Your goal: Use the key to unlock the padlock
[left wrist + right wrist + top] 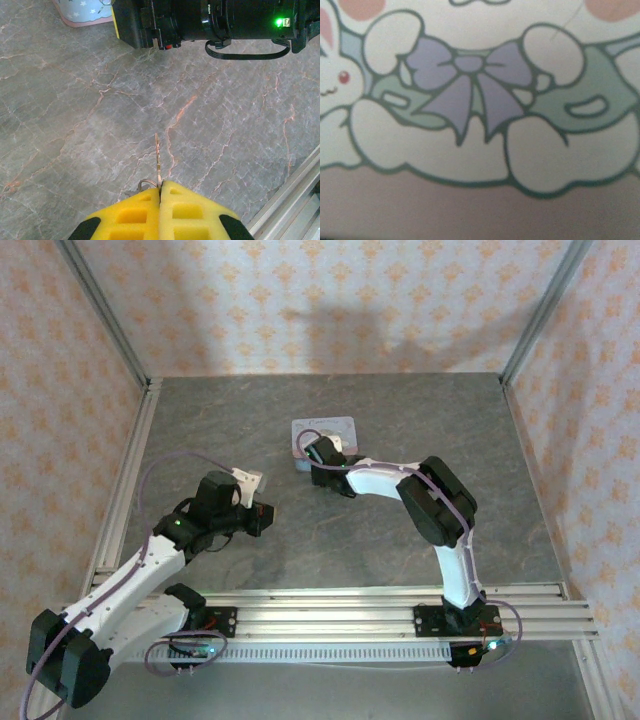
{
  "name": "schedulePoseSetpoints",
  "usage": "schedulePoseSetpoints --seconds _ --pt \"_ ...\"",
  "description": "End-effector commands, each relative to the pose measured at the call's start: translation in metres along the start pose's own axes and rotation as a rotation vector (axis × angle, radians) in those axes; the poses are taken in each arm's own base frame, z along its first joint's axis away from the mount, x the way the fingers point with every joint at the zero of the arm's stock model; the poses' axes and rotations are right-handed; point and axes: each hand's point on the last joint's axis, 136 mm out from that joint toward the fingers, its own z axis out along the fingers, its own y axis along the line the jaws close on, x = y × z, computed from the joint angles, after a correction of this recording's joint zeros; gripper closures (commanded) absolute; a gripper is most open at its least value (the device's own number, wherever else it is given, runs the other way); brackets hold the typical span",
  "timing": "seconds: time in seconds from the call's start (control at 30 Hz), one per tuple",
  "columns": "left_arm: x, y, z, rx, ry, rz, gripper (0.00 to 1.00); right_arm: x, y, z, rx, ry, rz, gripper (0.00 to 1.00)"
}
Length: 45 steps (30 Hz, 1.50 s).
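Key of thin pale silvery metal (158, 155) sticks forward from the clenched yellow left gripper (160, 186), pinched at its head; light, stiff and slippery, it may swivel. Right gripper (320, 453) is low at the front side of the pale blue tin (336, 427); its jaws I cannot tell.

Table (75, 125) grey-veined — key (157, 160) silvery-pink — left hand (160, 189) yellow.

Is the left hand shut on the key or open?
Shut: the left hand has its yellow fingers pressed together, with the thin key sticking out between them.
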Motion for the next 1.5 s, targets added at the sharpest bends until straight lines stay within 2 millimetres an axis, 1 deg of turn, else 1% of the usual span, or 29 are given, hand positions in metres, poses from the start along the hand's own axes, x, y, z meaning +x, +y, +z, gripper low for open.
schedulePoseSetpoints --seconds 0.0,0.2,0.23,0.37,0.5,0.67,0.9,1.0,1.13,1.27,1.47 --pt "-0.007 -0.003 -0.002 0.018 -0.038 0.000 1.00 -0.008 -0.001 0.000 0.015 -0.014 -0.004 0.54" --pt "-0.006 -0.003 -0.002 0.022 -0.038 0.001 1.00 -0.013 0.001 0.000 0.010 -0.031 -0.002 0.57" --pt "-0.006 -0.003 -0.002 0.022 -0.037 0.001 1.00 -0.013 0.001 0.000 0.011 -0.033 -0.002 0.59" --pt "-0.005 -0.003 -0.001 0.025 -0.034 0.000 1.00 -0.015 -0.001 -0.001 0.018 -0.041 0.000 0.77" --pt "-0.005 -0.003 0.000 0.028 -0.033 -0.002 1.00 -0.015 0.002 -0.002 0.005 -0.037 -0.001 0.85" --pt "-0.004 -0.004 0.001 0.037 -0.031 0.000 1.00 -0.014 0.007 -0.008 -0.028 -0.020 0.014 0.90" --pt "-0.006 -0.012 0.002 0.088 -0.043 0.008 1.00 -0.011 0.012 -0.027 -0.094 0.004 0.063 0.94" --pt "-0.009 -0.014 0.001 0.098 -0.064 -0.005 1.00 -0.005 0.012 -0.034 -0.115 0.021 0.080 0.95" --pt "-0.012 -0.024 -0.001 0.137 -0.078 0.006 1.00 0.006 0.015 -0.044 -0.155 0.052 0.087 0.97" --pt "0.001 -0.020 0.004 0.106 -0.026 0.019 1.00 0.019 0.020 -0.054 -0.188 0.085 0.085 0.97" --pt "0.022 -0.022 0.018 0.126 0.040 0.027 1.00 0.040 0.026 -0.071 -0.201 0.132 0.072 0.98"
